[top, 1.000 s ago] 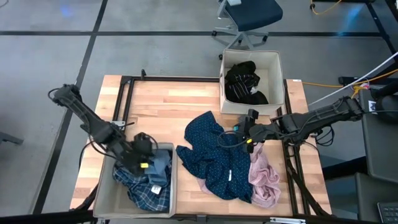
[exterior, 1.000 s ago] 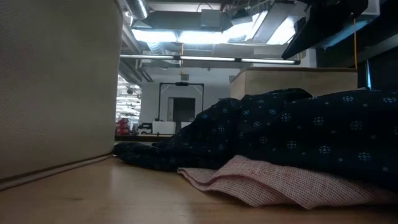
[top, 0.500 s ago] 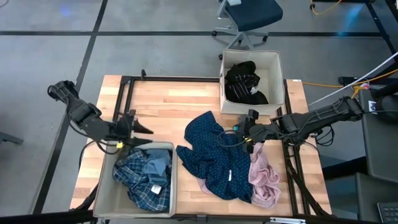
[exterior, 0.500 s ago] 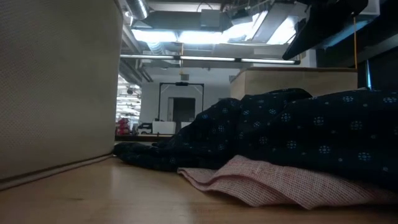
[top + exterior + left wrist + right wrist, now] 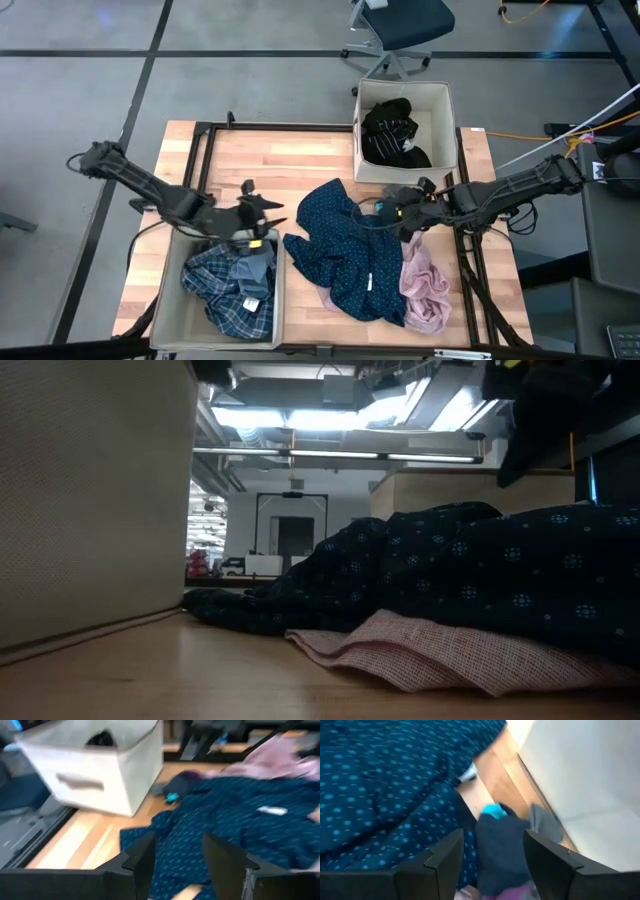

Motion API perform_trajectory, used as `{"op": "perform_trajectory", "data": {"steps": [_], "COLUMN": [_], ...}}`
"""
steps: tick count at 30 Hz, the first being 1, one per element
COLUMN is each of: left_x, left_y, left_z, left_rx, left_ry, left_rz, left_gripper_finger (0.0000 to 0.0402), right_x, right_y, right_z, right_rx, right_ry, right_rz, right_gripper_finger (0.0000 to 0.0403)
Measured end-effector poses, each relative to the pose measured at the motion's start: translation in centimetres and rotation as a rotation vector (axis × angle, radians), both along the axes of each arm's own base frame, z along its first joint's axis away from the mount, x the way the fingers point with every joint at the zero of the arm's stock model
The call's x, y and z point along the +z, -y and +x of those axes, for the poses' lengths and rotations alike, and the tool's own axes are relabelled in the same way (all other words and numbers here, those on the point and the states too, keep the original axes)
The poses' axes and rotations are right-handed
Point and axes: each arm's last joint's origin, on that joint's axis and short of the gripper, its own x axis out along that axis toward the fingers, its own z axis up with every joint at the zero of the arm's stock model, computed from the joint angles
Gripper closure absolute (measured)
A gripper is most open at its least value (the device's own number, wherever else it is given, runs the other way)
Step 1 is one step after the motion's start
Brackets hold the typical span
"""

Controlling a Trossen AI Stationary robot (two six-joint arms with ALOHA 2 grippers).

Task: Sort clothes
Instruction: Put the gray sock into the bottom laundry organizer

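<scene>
- Sorting looks roughly half done: the blue plaid shirt (image 5: 228,290) lies in the near box (image 5: 276,300) at the counter's (image 5: 270,165) front left, and black and striped pieces (image 5: 392,130) fill the far box (image 5: 445,105) at the back.
- The navy dotted garment (image 5: 350,255) is spread loose across the middle of the counter, with the pale pink garment (image 5: 425,285) touching its right edge, partly tucked under it.
- The left gripper (image 5: 262,212) hangs over the near box's far corner, pointed toward the navy cloth; its fingers (image 5: 142,857) stand apart with nothing between them.
- The right gripper (image 5: 395,212) hangs well above the navy garment's right edge, fingers (image 5: 447,857) spread; a dark bundle with a small teal piece (image 5: 494,811) lies just ahead of them, though I can't be sure whether they touch it.
- My read: the left arm is free for another pick, and the navy garment seems the likely one.
- That calls for reaching over, pinching a raised fold, and lifting high enough that the pink piece doesn't drag along.
</scene>
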Motion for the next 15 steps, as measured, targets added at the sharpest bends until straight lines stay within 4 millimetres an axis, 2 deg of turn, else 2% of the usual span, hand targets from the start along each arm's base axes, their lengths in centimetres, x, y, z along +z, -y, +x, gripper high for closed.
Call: {"op": "perform_trajectory", "data": {"steps": [6, 11, 15], "left_x": [-2.5, -2.9, -2.8], "left_y": [-0.7, -0.8, -0.8], "left_z": [1.9, 2.7, 2.8], "left_rx": [0.062, 0.07, 0.057], "left_ry": [-0.091, -0.09, -0.086], "left_rz": [0.037, 0.056, 0.076], "left_gripper_finger": [0.0247, 0.0247, 0.0247], "right_x": [-1.0, -3.9, -6.0], "right_y": [0.1, 0.3, 1.2], "right_z": [-0.3, -0.7, -1.1], "right_rx": [-0.145, -0.187, -0.225], "right_ry": [-0.078, -0.141, -0.157], "right_rz": [0.047, 0.042, 0.046], "right_gripper_finger": [0.0194, 0.0194, 0.0194]}}
